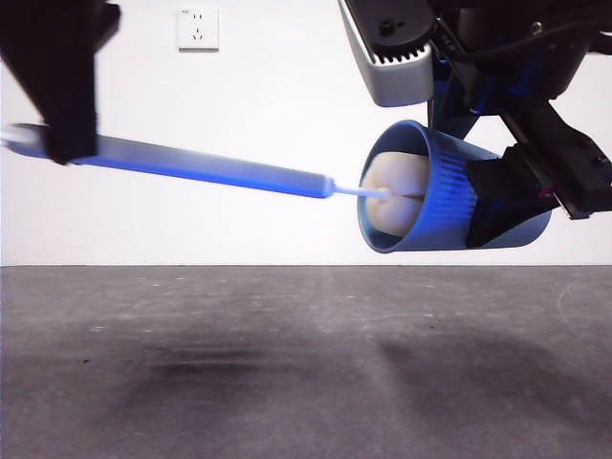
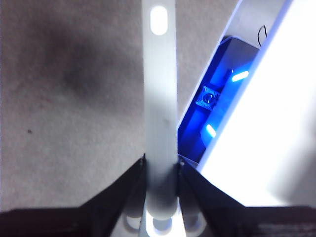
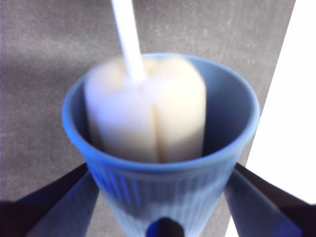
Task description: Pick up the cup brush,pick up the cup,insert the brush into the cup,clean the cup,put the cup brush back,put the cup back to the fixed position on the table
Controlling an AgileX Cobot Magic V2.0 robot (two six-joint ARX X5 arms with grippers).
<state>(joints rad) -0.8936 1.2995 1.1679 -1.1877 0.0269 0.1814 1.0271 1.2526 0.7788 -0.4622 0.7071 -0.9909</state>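
Surface [image 1: 287, 363]: dark grey, matte, faintly scuffed. Nothing of the task rests on it; both items are held in the air above it, with soft shadows cast below.

Wall socket [image 1: 197, 28]: white, mounted on the pale wall behind the far edge of the surface.

Right end effector [image 3: 163, 217]: closed on the cup, one jaw pressed to each side of the ribbed wall near the base. In the front view the arm is seen entering from above at the far right.

Left end effector [image 2: 160, 197]: closed on the brush handle, which is pinched between the two jaws close to its free end.

Cup [image 1: 435, 186]: blue, ribbed, with a smooth rim band. It is held tipped on its side, clear of the surface, with the mouth turned toward the brush.

Brush [image 1: 210, 164]: long grey-blue handle, white neck, cream sponge head [image 3: 148, 113]. The head is seated inside the cup mouth and appears to fill most of it; the handle slopes gently down toward the cup.

Stage, as judged: insertion done, cleaning in hand.

Risks, as judged: a hard push or twist could lever the cup out of the jaws or bend the thin neck. A misaligned stroke could catch the rim. Either item, if slipped, would be dropped to the surface.
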